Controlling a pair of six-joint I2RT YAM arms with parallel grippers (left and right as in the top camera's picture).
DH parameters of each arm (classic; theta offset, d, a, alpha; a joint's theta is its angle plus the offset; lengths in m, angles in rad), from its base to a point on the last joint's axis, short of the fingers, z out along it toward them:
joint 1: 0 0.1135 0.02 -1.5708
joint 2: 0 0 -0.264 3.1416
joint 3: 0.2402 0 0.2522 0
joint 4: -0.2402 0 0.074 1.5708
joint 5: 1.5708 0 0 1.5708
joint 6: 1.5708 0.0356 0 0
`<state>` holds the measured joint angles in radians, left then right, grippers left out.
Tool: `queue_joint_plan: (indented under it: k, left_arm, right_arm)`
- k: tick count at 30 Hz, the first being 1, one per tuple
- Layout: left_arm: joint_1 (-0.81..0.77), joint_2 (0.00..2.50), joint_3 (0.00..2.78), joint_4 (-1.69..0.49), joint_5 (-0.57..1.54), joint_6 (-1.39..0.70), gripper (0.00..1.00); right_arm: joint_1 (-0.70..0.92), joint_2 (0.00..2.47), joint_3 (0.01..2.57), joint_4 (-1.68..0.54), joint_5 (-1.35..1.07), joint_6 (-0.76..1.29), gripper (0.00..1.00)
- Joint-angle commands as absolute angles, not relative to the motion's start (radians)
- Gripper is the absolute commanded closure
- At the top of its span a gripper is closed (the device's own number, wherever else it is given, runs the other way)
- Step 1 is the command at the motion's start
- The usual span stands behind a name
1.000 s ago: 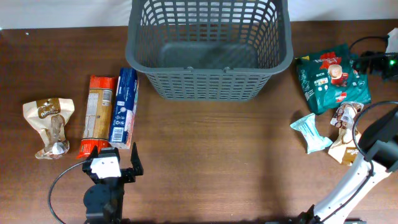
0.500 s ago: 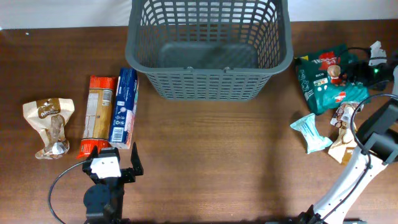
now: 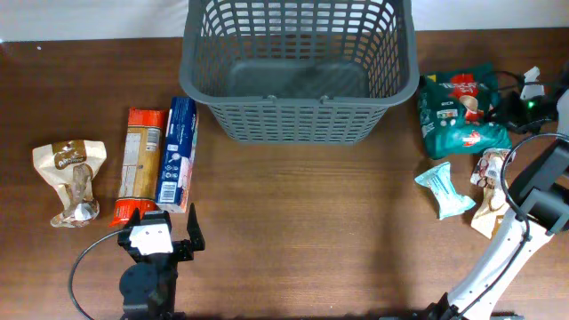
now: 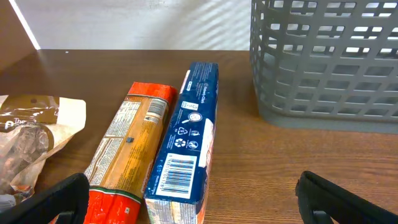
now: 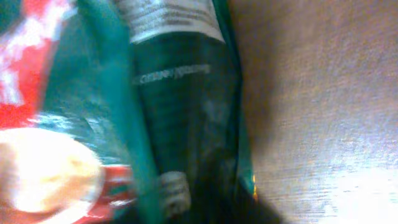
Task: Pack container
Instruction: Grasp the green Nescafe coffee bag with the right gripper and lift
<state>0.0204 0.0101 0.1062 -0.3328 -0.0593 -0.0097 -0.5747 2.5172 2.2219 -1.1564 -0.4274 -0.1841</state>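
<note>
The container [image 3: 298, 120] stands empty at the far middle of the worktop [image 3: 293, 222]. It looks like stiff, light plastic, best taken by its thick rim rather than the lattice. Just right of it lies a soft, crinkly green snack bag [image 3: 458, 124]. The right gripper [image 3: 514, 100] is at the bag's right edge and is closing on it. The left gripper [image 3: 162, 220] gapes wide, holding nothing. Since a second ago the bag has bunched up and slid toward the container.

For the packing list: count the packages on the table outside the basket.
6. Left: cream bag, orange pack, blue box. Right: green bag, pale blue packet, brown packet; the right arm may hide more.
</note>
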Motion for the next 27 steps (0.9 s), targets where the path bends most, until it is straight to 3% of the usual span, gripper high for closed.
queue_joint_plan:
  k: [1,3,6,8,9,10,12,14,27]
  left_arm:
    - [0.025,0.005,0.103,-0.334,-0.067,-0.019,0.01]
    - [0.025,0.005,0.103,-0.334,-0.067,-0.019,0.01]
    - [0.025,0.005,0.103,-0.333,-0.067,-0.019,0.01]
    - [0.025,0.005,0.103,-0.334,-0.067,-0.019,0.01]
    - [0.025,0.005,0.103,-0.333,-0.067,-0.019,0.01]
    - [0.025,0.005,0.103,-0.333,-0.067,-0.019,0.01]
    - [0.025,0.005,0.103,-0.334,-0.067,-0.019,0.01]
    - [0.025,0.005,0.103,-0.334,-0.067,-0.019,0.01]
    - [0.024,0.005,0.103,-0.333,-0.067,-0.019,0.01]
  right_arm:
    - [-0.563,2.542,2.188,-1.193,-0.416,-0.181,0.55]
    - [-0.562,2.542,2.188,-1.197,-0.416,-0.181,0.42]
    - [-0.562,2.542,2.188,-1.195,-0.416,-0.182,0.41]
    - [-0.562,2.542,2.188,-1.185,-0.436,-0.183,0.57]
    - [-0.562,2.542,2.187,-1.177,-0.458,-0.183,0.79]
    - [-0.562,2.542,2.187,-1.172,-0.469,-0.182,0.86]
    - [-0.562,2.542,2.187,-1.172,-0.472,-0.182,0.86]
    - [-0.562,2.542,2.187,-1.17,-0.472,-0.181,0.96]
    - [-0.596,2.424,2.337,-1.169,-0.689,-0.091,0.96]
